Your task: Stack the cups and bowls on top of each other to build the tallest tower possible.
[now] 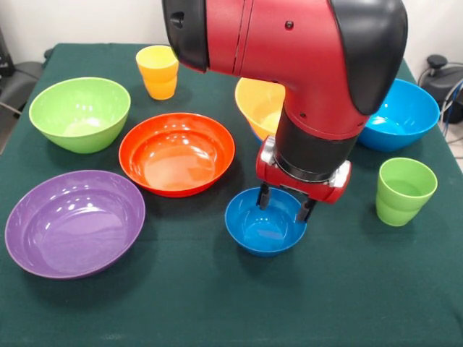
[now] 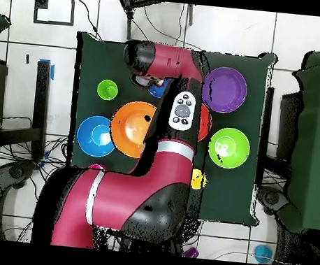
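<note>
The hand (image 1: 283,204) hangs over the small blue bowl (image 1: 265,223), its two dark fingers (image 1: 263,196) spread and dipping at or just inside the bowl's far rim. The fingers look apart with nothing pinched between them, so I read the hand as released; whether one finger already touches the rim cannot be told. This placement suits a rim grasp: one finger inside the wall and one outside would let the bowl be lifted level.

The small blue bowl sits upright on the green surface (image 1: 188,303), mouth up, directly beneath the hand. Being round, it has no long axis across the surface; its axis of symmetry runs vertically, which is what matters for nesting.

In the front view, the orange-red bowl (image 1: 177,153) lies just to the left of the hand, with the purple bowl (image 1: 74,223) beyond and nearer the camera, and the lime green bowl (image 1: 79,113) and the yellow cup (image 1: 158,71) further off on that side. The yellow-orange bowl (image 1: 260,105) stands just behind the hand, partly hidden by the arm. The larger blue bowl (image 1: 401,116) and the light green cup (image 1: 405,191) stand to the right. All are mouth up, and the yellow-orange bowl already sits in a blue one, so a tower has been started; judging by sizes, the wide bowls belong lowest and the cups on top.
</note>
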Controlling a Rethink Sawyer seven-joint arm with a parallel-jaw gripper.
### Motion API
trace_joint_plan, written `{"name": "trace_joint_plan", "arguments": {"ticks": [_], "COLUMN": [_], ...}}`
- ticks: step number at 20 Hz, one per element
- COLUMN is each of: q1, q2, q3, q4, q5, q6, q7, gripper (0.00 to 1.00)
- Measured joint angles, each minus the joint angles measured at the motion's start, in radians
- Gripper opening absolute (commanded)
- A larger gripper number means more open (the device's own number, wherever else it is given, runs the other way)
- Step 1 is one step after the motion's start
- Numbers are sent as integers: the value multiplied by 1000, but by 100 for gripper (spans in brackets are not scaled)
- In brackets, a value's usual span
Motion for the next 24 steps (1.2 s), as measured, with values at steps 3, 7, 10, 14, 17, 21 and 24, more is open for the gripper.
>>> {"name": "trace_joint_plan", "arguments": {"ticks": [3,7,10,14,17,21,24], "q1": [1,1,1,2,2,2,2], "q2": [-3,-8,-13,-16,-11,27,64], "q3": [4,8,11,15,16,16,16], "q4": [0,0,0,-4,-22,-87,-136], "q5": [5,11,13,13,13,13,13], "q6": [0,0,0,0,0,0,0], "q7": [0,0,0,0,0,0,0], "gripper": [100,100,100,100,100,100,100]}}
